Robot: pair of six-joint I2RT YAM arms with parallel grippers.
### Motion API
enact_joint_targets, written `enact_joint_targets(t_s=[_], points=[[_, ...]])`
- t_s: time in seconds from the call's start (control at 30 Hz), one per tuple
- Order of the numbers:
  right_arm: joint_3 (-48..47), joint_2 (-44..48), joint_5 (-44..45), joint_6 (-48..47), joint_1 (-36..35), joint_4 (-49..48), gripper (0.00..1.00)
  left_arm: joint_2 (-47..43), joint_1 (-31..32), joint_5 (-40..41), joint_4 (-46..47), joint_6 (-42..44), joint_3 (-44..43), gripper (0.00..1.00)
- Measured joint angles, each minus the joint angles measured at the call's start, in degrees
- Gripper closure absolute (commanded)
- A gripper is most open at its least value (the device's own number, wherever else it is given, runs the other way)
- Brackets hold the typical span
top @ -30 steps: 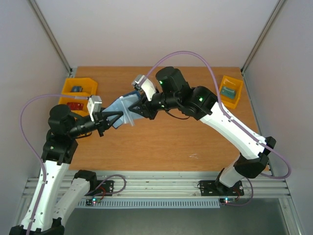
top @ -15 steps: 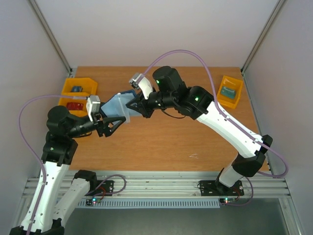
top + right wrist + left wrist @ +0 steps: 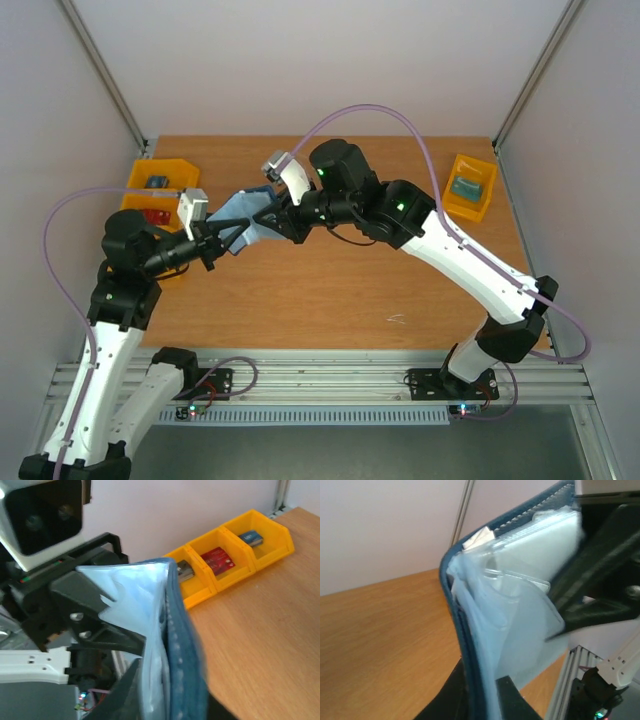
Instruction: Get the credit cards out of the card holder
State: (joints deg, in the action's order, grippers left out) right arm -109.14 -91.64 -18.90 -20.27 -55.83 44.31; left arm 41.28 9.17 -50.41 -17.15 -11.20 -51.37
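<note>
"How many card holders were there?"

"Just one card holder. It was up in the air over the tabletop, at about 10 o'clock. The left jaws pinched one end and the right jaws were opening around the other."

"And the credit cards?"

"They sat in the yellow bins."

"Which bins?"

"Three yellow bins stood in a row at 9 o'clock. From above, the left arm covered part of the row. One lone bin sat at 3 o'clock."
</note>
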Motion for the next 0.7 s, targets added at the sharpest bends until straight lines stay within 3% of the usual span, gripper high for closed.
enact_joint_targets(t_s=[0.23, 0.53, 0.7], points=[[1.07, 2.23, -1.86, 0.81, 1.29, -0.46, 0.49, -0.46, 0.37, -0.66, -0.87, -0.61, -0.11, 1.00], [4.90, 7.82, -4.26, 0.33, 6.97, 2.54, 0.54, -0.83, 0.50, -1.90, -0.85, -2.36, -0.11, 1.00], [5.73, 8.94, -4.26, 0.24, 7.30, 3.04, 0.51, -0.85, 0.50, -2.40, -0.85, -2.36, -0.13, 1.00]])
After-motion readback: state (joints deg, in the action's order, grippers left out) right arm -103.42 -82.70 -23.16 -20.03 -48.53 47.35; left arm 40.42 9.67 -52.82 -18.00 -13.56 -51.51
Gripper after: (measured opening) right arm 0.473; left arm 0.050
